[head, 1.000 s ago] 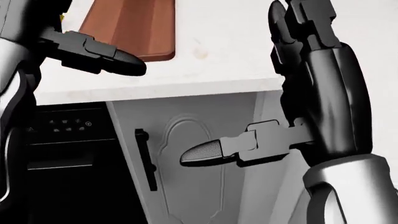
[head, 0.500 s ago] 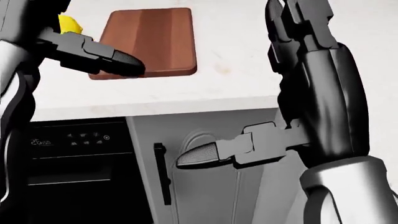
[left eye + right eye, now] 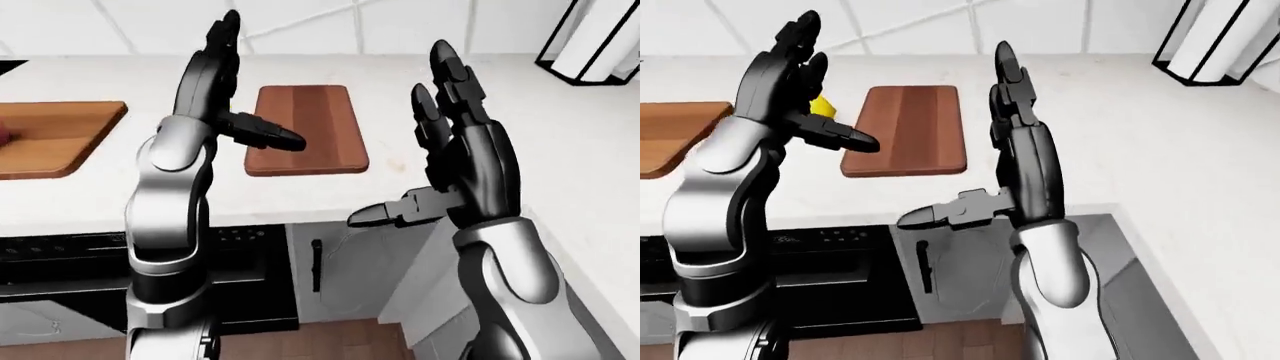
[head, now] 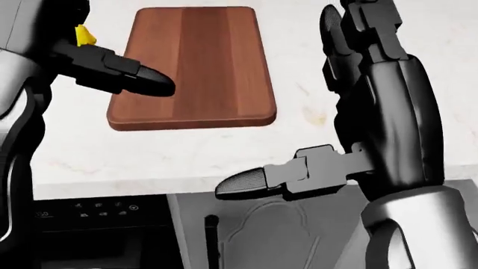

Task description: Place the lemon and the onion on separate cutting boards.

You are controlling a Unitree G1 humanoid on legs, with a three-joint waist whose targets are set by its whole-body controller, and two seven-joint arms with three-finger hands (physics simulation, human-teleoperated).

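Boards: two on the counter (image 3: 560, 157), dark board (image 3: 306, 127) and lighter board (image 3: 50, 135); one lemon (image 3: 822, 105); left hand (image 3: 215, 67) and right hand (image 3: 455, 142) both spread, empty.

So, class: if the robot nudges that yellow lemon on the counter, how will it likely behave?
The lemon looks rounded, so it would probably roll on the flat counter. It seems small beside the left hand, so likely light. Mostly hidden, so its shape is uncertain.

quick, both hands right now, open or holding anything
left hand: open, fingers spread, holding nothing
right hand: open, fingers upright, thumb out, holding nothing
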